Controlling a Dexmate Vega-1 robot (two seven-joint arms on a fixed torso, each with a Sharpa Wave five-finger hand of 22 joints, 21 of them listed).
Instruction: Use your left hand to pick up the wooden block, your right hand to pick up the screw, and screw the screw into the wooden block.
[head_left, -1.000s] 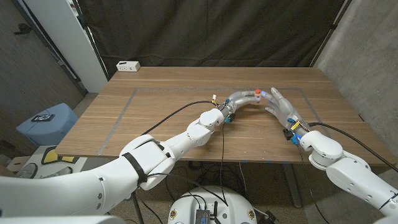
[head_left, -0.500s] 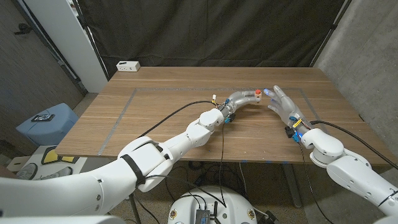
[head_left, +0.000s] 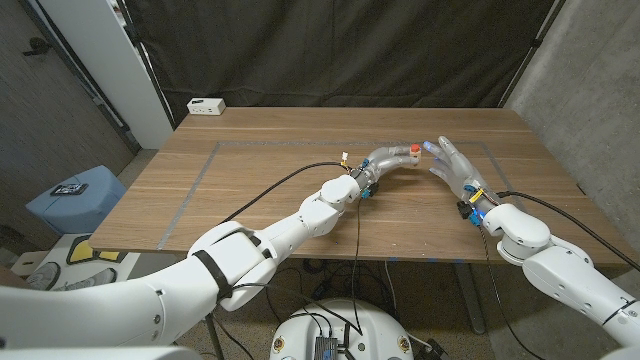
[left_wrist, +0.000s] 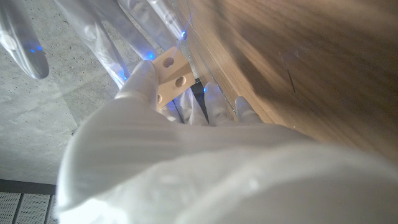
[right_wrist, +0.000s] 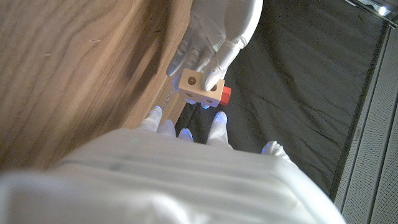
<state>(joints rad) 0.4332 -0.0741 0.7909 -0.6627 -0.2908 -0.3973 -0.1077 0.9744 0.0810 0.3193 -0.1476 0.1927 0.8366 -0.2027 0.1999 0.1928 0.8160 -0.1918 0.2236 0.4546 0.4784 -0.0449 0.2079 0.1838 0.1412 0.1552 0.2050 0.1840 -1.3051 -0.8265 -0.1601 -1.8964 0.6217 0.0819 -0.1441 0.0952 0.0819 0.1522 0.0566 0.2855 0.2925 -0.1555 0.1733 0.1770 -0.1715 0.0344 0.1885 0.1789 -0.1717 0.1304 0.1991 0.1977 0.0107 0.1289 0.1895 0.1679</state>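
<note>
Wooden block (right_wrist: 201, 88) is the object under work; entries run from largest to smallest. Table (head_left: 260, 190): wooden top, both arms reaching out over its far right part. Left hand (head_left: 385, 160): fingers closed on the block, holding it up off the table; in the right wrist view the fingers wrap the block's top and back face, leaving the drilled face with two round holes exposed toward the other hand. Right hand (head_left: 452, 165): fingers spread apart, palm turned toward the block, close beside it but apart from it; nothing visible between its fingers, so it reads as released and empty. Block also visible in the left wrist view (left_wrist: 173, 72), pale wood with clean edges and the same two holes. Red piece (right_wrist: 224, 94) sits at one end of the block, touching it; this is judged to be the head of the screw already seated in a side hole, though the shank is hidden and thread engagement cannot be confirmed. Handling judgement: block is light, rigid and smooth-faced, so it could twist under screwing torque; best held across two opposite flat faces, clear of the holes. Screw head is small and hard, suited to a thumb-and-fingertip pinch; likely to slip if taken obliquely.
</note>
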